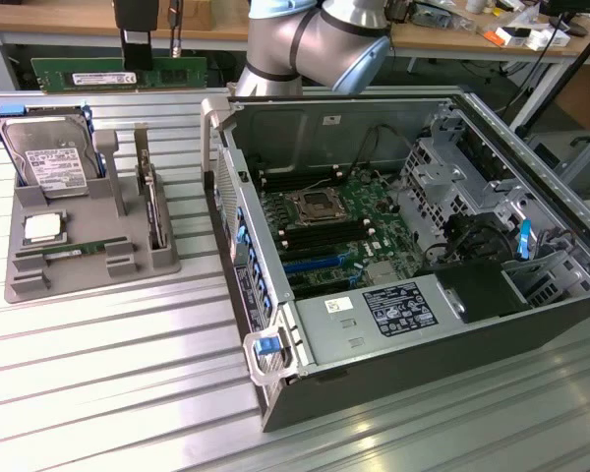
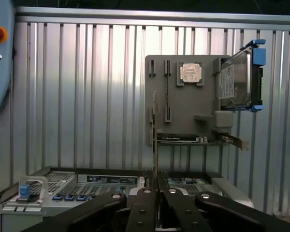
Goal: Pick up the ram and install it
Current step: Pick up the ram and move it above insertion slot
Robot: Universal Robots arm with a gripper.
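Up over the grey plastic parts tray (image 1: pixel 88 265) (image 2: pixel 183 106), the black gripper (image 1: pixel 138 67) (image 2: pixel 156 193) is holding the long, thin green ram stick (image 1: pixel 79 74) (image 2: pixel 156 145).
Its fingers (image 2: pixel 144 212) are pressing shut on it, level and clear of the tray.

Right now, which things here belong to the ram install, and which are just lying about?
In the job: the ram, held in the end effector; the open computer case; its motherboard.
Lying about: the hard drive, the processor chip, the grey tray under them.
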